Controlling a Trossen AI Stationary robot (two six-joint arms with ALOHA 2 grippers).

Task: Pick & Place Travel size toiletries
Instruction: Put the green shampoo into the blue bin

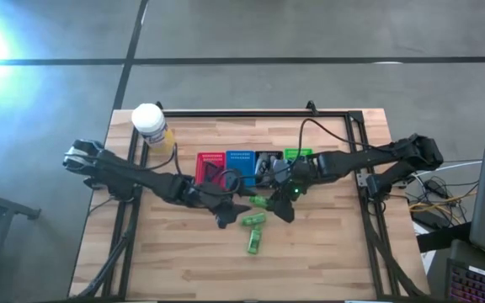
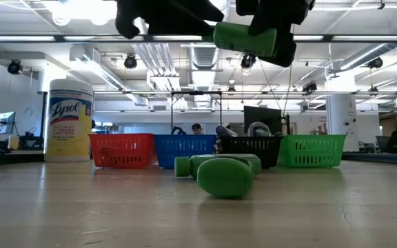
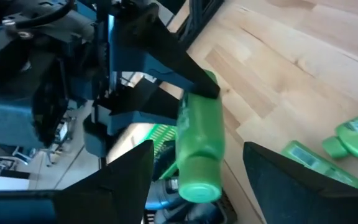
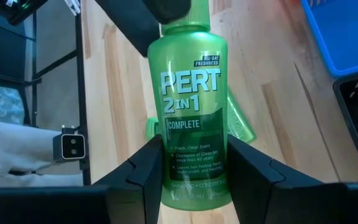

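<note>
My right gripper (image 1: 274,202) is shut on a bright green shampoo bottle (image 4: 190,106) and holds it high over the table's middle (image 2: 247,38). My left gripper (image 1: 228,214) is open. Its fingers stand on either side of the bottle's cap end (image 3: 197,186), and I see no touch there. Two more green bottles (image 1: 254,231) lie on their sides on the wood just near of the grippers, and they also show in the low view (image 2: 222,172). Grey items (image 2: 253,129) stick up out of the black basket. My right gripper pinches the bottle's two narrow sides at its base end (image 4: 166,155) between its two fingers. The fingers slant steeply down from the table's right and lie along the bottle. The bottle juts out past the fingertips, roughly level, cap end away from the gripper, lifted clear of the table.
Red (image 1: 210,162), blue (image 1: 241,158), black (image 1: 268,158) and green (image 1: 297,154) baskets stand in a row just behind the grippers. A white-capped yellow wipes jar (image 1: 150,124) stands at the far left. A black frame (image 1: 251,114) borders the table.
</note>
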